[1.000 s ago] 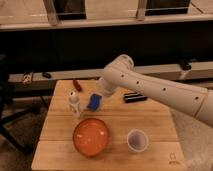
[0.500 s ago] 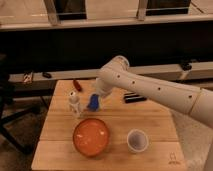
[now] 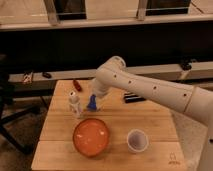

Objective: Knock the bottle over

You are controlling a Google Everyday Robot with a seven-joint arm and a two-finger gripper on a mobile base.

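Observation:
The bottle [image 3: 75, 106] is small and whitish. It stands upright on the left part of the wooden table [image 3: 150, 120], just behind the orange bowl [image 3: 91, 137]. My gripper [image 3: 93, 101] hangs down from the white arm [image 3: 145, 87], just right of the bottle and a short gap from it. The arm's wrist mostly hides it. Something blue [image 3: 92, 104] shows at the gripper's lower end; I cannot tell whether it is held or lies on the table.
A white cup [image 3: 137, 140] stands front right of the bowl. A red item [image 3: 76, 84] lies at the table's far left edge and a black item [image 3: 134, 97] right of the arm. A dark counter runs behind the table.
The arm's wrist and gripper have shifted a little left, closer to the bottle. The bottle still stands upright in the same spot.

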